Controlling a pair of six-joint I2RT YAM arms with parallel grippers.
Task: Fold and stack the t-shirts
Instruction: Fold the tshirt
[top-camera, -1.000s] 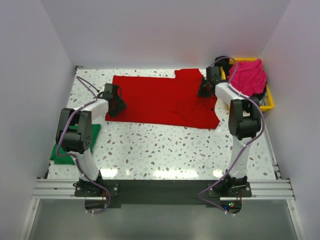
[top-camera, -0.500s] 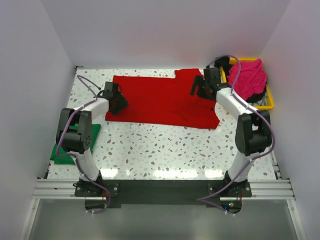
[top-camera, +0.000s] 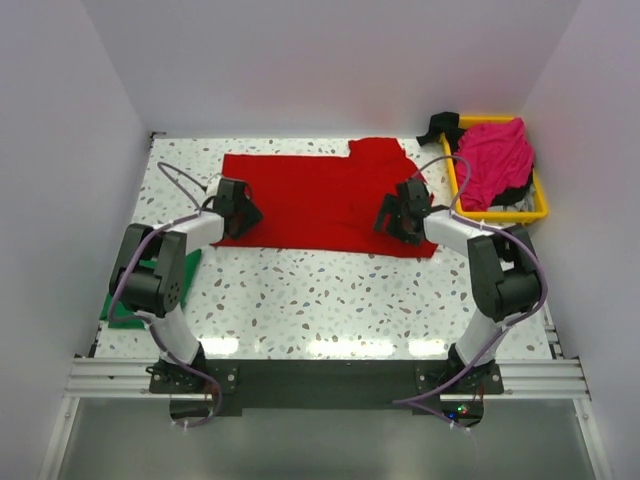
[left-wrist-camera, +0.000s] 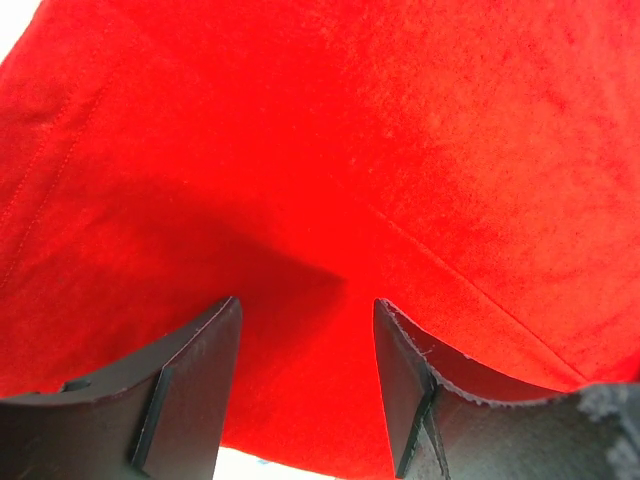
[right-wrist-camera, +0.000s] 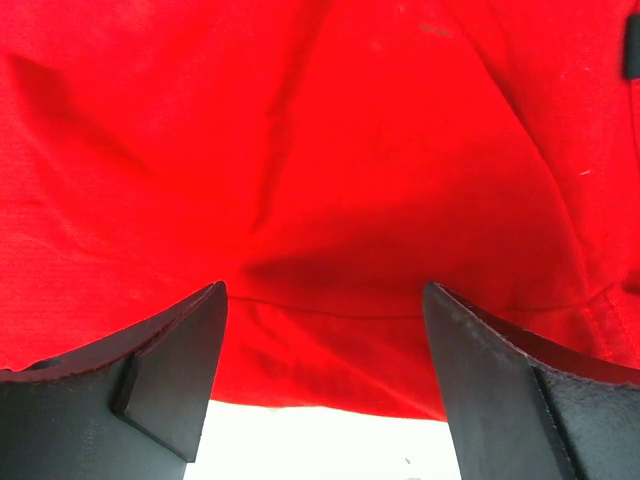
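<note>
Fingers (left-wrist-camera: 190, 385) of the left gripper (left-wrist-camera: 300, 375) and right gripper (right-wrist-camera: 322, 365) stand spread over the red t-shirt (top-camera: 320, 200), at its hem low in each wrist view. The cloth looks limp and light, probably best pinched at the hem corners.

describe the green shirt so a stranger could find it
On the speckled table, go to the left edge by the left arm. The green t-shirt lies there, partly hidden by that arm. Only it is green: the red t-shirt is spread farther back, the pink t-shirt far right.
</note>
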